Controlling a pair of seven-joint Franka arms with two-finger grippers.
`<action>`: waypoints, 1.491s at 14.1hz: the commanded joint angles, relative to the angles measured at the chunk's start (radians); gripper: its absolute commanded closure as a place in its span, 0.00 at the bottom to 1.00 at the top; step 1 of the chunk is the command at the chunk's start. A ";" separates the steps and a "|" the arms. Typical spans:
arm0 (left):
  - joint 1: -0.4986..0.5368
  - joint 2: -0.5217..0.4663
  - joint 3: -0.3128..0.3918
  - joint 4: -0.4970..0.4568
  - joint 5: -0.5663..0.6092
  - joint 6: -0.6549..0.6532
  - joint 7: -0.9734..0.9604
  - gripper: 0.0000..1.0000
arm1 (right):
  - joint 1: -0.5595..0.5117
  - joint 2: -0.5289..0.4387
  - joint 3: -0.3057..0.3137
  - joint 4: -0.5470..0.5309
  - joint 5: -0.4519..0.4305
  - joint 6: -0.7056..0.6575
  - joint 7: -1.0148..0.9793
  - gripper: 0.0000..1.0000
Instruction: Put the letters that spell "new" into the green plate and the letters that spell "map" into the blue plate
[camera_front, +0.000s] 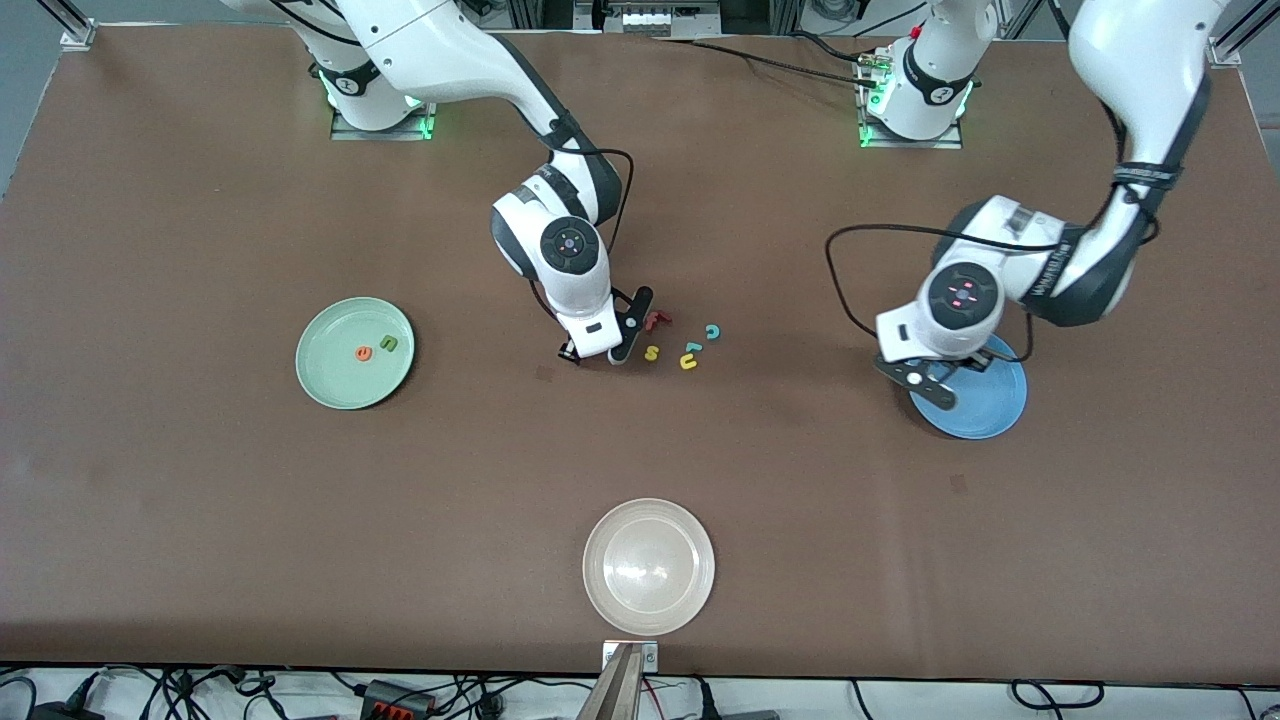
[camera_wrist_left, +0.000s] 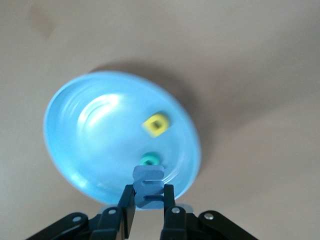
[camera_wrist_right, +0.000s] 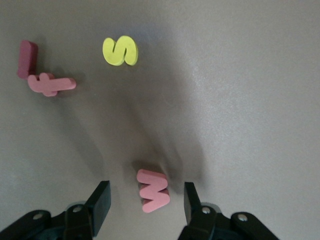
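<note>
The brown table is matte, faintly scuffed, with cables along its camera-side edge. At nine o'clock, the green plate holds the orange e and green n. At centre, the right gripper stands spread around the pink w, not gripping. At three o'clock, the left gripper clenches the blue m over the blue plate, where the yellow a and teal p lie. A cream plate sits at six.

Were glossy white arms with black joint bands, round dark wrist caps carrying small red dots, looping black cables, green-lit bases, and black fingers fastened by silver screws.
</note>
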 joint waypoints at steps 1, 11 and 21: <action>0.115 0.058 -0.010 0.004 0.003 0.040 0.026 0.84 | 0.006 0.015 -0.005 0.017 -0.035 0.011 -0.018 0.34; 0.117 0.044 -0.134 0.283 -0.018 -0.275 0.021 0.00 | 0.007 0.024 -0.005 0.017 -0.036 0.037 -0.018 0.81; 0.109 -0.007 -0.174 0.751 -0.304 -0.674 0.012 0.00 | -0.102 -0.146 -0.177 0.004 -0.044 -0.344 -0.022 0.86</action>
